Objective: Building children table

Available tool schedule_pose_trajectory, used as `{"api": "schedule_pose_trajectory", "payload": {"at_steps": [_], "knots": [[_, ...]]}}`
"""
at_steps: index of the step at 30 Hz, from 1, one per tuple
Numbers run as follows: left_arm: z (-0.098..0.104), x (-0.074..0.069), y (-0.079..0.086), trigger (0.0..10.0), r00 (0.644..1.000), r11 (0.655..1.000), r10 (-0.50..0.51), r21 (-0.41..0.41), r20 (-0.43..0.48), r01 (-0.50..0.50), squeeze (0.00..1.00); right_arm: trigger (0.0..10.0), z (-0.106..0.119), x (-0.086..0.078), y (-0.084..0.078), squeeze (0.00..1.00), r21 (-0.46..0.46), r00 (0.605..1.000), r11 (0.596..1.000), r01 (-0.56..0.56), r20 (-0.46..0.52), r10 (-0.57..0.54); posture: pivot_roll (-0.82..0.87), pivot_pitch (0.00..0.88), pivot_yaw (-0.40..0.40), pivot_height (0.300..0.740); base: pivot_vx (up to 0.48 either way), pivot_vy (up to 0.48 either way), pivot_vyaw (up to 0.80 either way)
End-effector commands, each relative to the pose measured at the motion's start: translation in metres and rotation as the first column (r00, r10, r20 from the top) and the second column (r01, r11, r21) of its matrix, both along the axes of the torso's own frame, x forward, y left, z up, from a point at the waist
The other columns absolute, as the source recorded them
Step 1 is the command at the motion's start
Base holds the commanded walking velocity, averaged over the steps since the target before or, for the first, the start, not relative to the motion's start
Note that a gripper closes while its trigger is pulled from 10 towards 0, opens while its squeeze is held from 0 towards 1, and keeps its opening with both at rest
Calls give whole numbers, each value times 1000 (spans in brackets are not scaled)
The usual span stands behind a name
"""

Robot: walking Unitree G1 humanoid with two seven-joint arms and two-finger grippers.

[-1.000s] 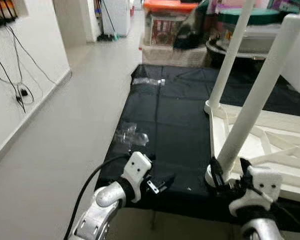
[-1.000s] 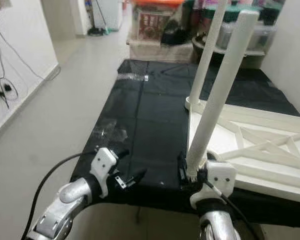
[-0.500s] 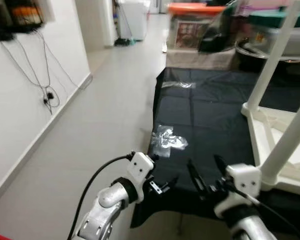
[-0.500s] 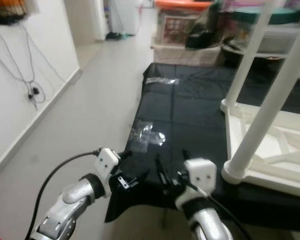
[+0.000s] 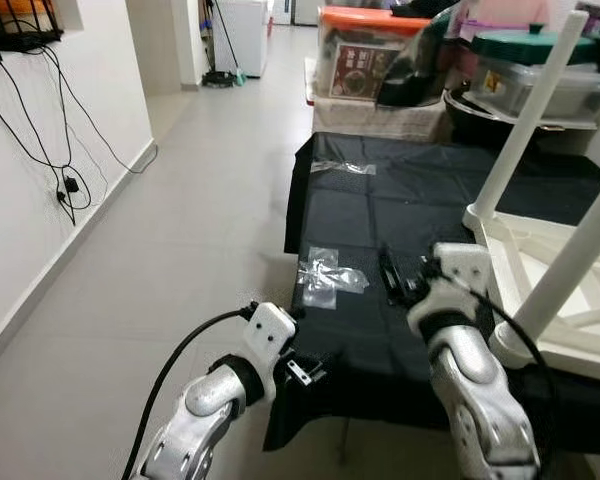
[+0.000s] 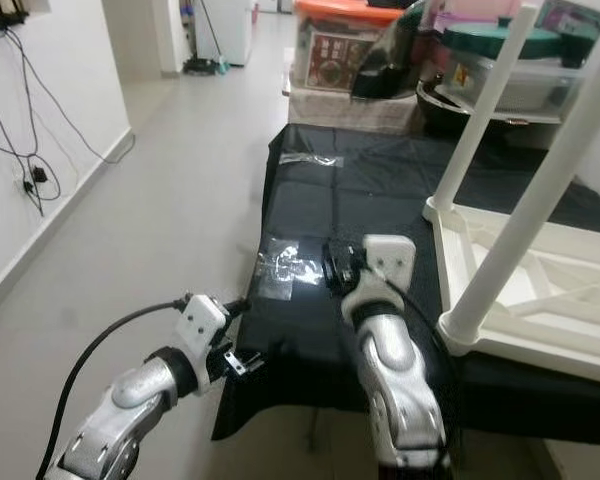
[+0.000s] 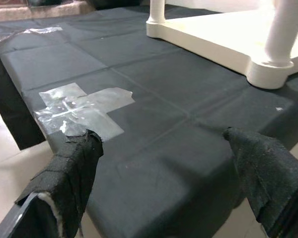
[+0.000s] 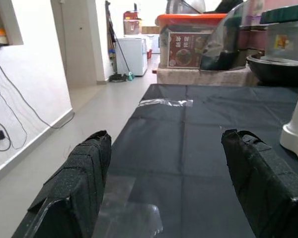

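Children's table (image 6: 540, 270), white, lies upside down on a black cloth (image 5: 400, 210) spread on a raised surface, to the robot's right. Two legs stand up from its corners: near leg (image 6: 520, 200), far leg (image 6: 480, 110). Underside bracing shows between them.

Right end effector (image 6: 332, 270): raised over the cloth, just left of the table's near corner, apart from the leg. Fingers spread wide in the right wrist view, nothing between them. They point along the cloth toward the storage boxes (image 5: 380, 60) at its far end.

Left end effector (image 5: 315, 368): low, at the near edge of the cloth, spread and empty per the left wrist view.

Clear tape lies stuck flat on the cloth just beyond the right end effector; a second piece (image 5: 342, 168) lies farther up.

Judgement: current step looks like repositioning the right end effector at the table. To do it well, bring the right end effector back to the table's legs, leave the tape on the cloth alone, and keep the forearm off the near leg while swinging back.
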State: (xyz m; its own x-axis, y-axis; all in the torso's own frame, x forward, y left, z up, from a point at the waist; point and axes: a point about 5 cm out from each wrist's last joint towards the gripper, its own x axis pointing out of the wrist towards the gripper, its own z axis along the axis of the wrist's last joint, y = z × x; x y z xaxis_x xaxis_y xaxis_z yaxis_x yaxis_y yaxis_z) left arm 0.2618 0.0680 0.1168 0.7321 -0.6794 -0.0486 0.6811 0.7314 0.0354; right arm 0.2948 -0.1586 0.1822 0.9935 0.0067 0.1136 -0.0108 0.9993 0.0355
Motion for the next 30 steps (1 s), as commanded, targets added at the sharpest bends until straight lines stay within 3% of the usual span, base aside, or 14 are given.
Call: {"api": "schedule_pose_trajectory", "payload": {"at_steps": [1,12,15,18,19,21,22,23,24,25,26,27,29,30], "knots": [[-2,0,1,10000,999,1000,18,-11,-36,-18,0,10000,0,4,-5,0,-1,1000,1000,15,1,-15,86,0,-67,740,304,0,0],[-2,-1,3,10000,998,999,32,-31,-61,-34,0,10000,-8,17,-22,0,-24,975,975,219,-43,-220,88,0,-64,740,28,0,0],[-1,-3,2,10000,998,999,27,-29,-64,-29,0,10000,-5,19,-32,0,-54,923,922,383,-27,-385,93,0,-67,740,0,0,0],[0,-3,2,10000,997,999,27,-29,-66,-29,0,10000,-4,18,-35,0,-61,903,902,427,-24,-429,93,0,-67,740,0,0,0],[0,-3,2,10000,997,999,28,-29,-70,-30,0,10000,-5,13,-44,0,-70,854,853,517,-24,-520,95,0,-70,740,0,0,0],[0,-3,2,10000,997,999,28,-29,-70,-30,0,10000,-5,13,-44,0,-70,854,853,517,-24,-520,95,0,-70,740,0,0,0],[0,-4,2,10000,997,999,28,-30,-73,-30,0,10000,-8,8,-52,0,-78,817,817,572,-32,-575,95,0,-69,740,0,0,0],[0,-4,2,10000,997,999,28,-30,-73,-30,0,10000,-8,8,-52,0,-78,817,817,572,-32,-575,95,0,-69,740,0,0,0],[0,-5,2,10000,997,999,27,-30,-75,-29,0,10000,-13,1,-64,0,-84,761,762,642,-53,-647,92,0,-68,740,0,0,0],[0,-5,2,10000,997,999,27,-30,-75,-29,0,10000,-13,1,-64,0,-84,761,762,642,-53,-647,92,0,-68,740,0,0,0],[0,-5,2,10000,997,999,24,-31,-78,-26,0,10000,-17,-6,-74,0,-87,713,716,692,-70,-698,88,0,-66,740,0,0,0],[0,-5,2,10000,997,999,24,-31,-78,-26,0,10000,-17,-6,-74,0,-87,713,716,692,-70,-698,88,0,-66,740,0,0,0],[0,-7,2,10000,996,999,16,-31,-86,-18,0,10000,-22,-22,-83,0,-102,655,662,742,-94,-749,83,0,-62,740,0,0,0],[0,-7,2,10000,996,999,16,-31,-86,-18,0,10000,-22,-22,-83,0,-102,655,662,742,-94,-749,83,0,-62,740,0,0,0]]}}
